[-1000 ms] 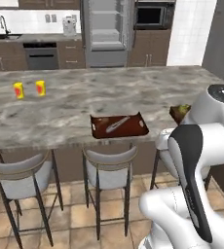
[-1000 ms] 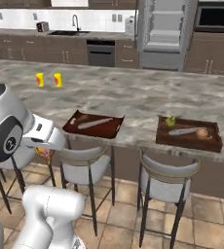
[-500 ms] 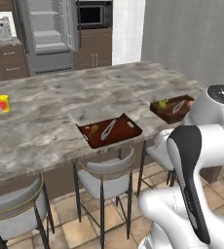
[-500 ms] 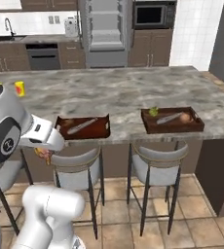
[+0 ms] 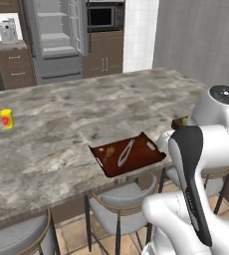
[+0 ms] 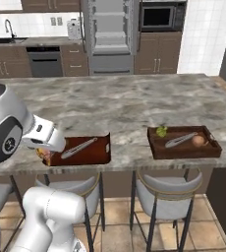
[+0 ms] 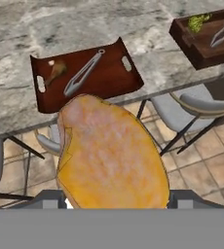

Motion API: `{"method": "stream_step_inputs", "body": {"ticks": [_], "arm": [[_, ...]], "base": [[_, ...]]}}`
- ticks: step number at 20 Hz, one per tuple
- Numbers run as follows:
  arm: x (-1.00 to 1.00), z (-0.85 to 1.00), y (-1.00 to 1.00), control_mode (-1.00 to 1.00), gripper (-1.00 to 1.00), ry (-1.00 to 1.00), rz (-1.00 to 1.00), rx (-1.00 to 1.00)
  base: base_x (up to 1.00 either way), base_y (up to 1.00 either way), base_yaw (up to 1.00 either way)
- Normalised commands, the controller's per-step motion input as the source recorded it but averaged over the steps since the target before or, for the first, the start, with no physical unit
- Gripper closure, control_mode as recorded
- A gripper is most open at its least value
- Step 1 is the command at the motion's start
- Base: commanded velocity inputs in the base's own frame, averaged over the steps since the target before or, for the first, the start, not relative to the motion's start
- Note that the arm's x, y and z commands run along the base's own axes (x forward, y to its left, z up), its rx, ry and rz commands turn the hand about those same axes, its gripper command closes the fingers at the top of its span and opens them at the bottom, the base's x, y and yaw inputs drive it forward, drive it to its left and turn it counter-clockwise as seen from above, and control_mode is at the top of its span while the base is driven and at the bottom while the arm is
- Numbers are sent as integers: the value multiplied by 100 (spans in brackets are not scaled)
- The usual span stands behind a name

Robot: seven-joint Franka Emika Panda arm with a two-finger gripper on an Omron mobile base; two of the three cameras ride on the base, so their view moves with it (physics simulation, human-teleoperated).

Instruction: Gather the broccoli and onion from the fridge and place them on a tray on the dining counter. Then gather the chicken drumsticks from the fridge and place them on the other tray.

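A big golden-orange chicken drumstick (image 7: 111, 151) sits right in front of the hand camera, and my gripper (image 6: 42, 154) is shut on it, below the front edge of the dining counter (image 6: 134, 101). The second drumstick (image 7: 56, 69) lies on the near brown tray (image 7: 114, 80) beside metal tongs (image 7: 82, 73). That tray (image 6: 98, 153) is just ahead of the hand. The other tray (image 6: 183, 149) holds the broccoli (image 6: 161, 131), the onion (image 6: 198, 141) and tongs. The fridge (image 6: 110, 34) stands at the back with its shelves showing.
Grey-cushioned stools (image 6: 169, 189) stand under the counter's front edge, one directly below each tray. A small yellow and red container (image 5: 6, 118) stands on the counter far to the left. My own arm (image 5: 201, 164) covers most of the right tray in the left base view.
The whole scene has shifted, so the base has driven and turned along the counter and both trays now look closer. The gripper still holds the drumstick.
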Motion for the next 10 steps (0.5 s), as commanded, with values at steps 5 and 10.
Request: {"method": "stream_step_inputs", "body": {"ticks": [5, 10], "arm": [[5, 0, -3, -100, 100, 0, 1, 0], [42, 0, -16, -100, 100, 13, 9, 0]], "base": [[38, -16, 8], [0, 0, 0]]}}
